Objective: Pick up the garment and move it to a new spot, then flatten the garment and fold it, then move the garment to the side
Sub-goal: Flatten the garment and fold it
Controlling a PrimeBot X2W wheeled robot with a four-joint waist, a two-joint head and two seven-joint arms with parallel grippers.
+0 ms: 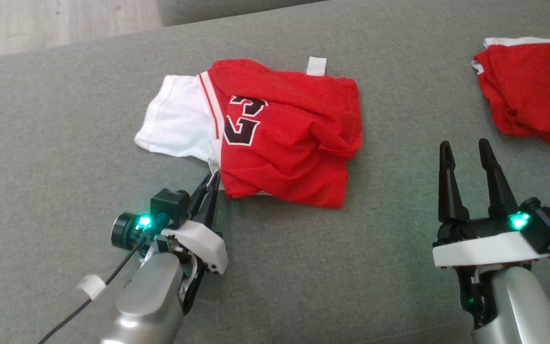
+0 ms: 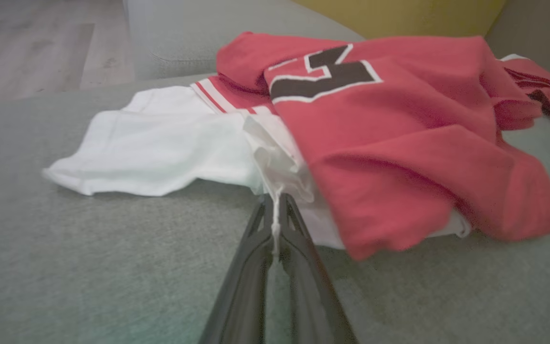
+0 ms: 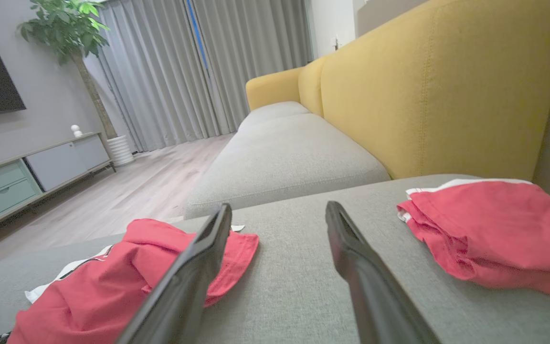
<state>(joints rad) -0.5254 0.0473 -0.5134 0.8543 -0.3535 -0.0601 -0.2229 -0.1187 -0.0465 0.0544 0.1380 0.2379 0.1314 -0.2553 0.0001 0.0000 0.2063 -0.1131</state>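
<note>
- The red-and-white garment [image 1: 275,138] lay crumpled around the middle of the grey sofa cushion [image 1: 65,143], somewhat nearer its far edge than its near one.
- A white sleeve [image 1: 174,119] spread flat toward the cushion's left edge. The red body was bunched in loose folds on the right-hand side.
- The dark number 23 [image 1: 244,122], outlined in white, faced up beside the sleeve seam, partly creased.
- A small white tag [image 1: 316,66] stuck out from the garment's far edge.
- And there was the left tool [image 1: 212,184], down at the garment's near-left corner! Its two dark fingers were pressed together on a thin strip of white cloth, pinching the hem where the white met the red.
- From the left wrist, that white strip ran straight down between the closed fingers, and the red fold hung over it just to the right.
- The right tool [image 1: 466,153] was over bare cushion near the near-right corner, its fingers spread wide with nothing between them and well apart from the garment.
- A second red garment [image 1: 533,91] with white trim sat heaped by the cushion's right edge, beyond the right tool.
- A yellow backrest [image 3: 447,86] rose behind that heap, and pale wooden floor [image 1: 41,24] showed past the far-left corner.
</note>
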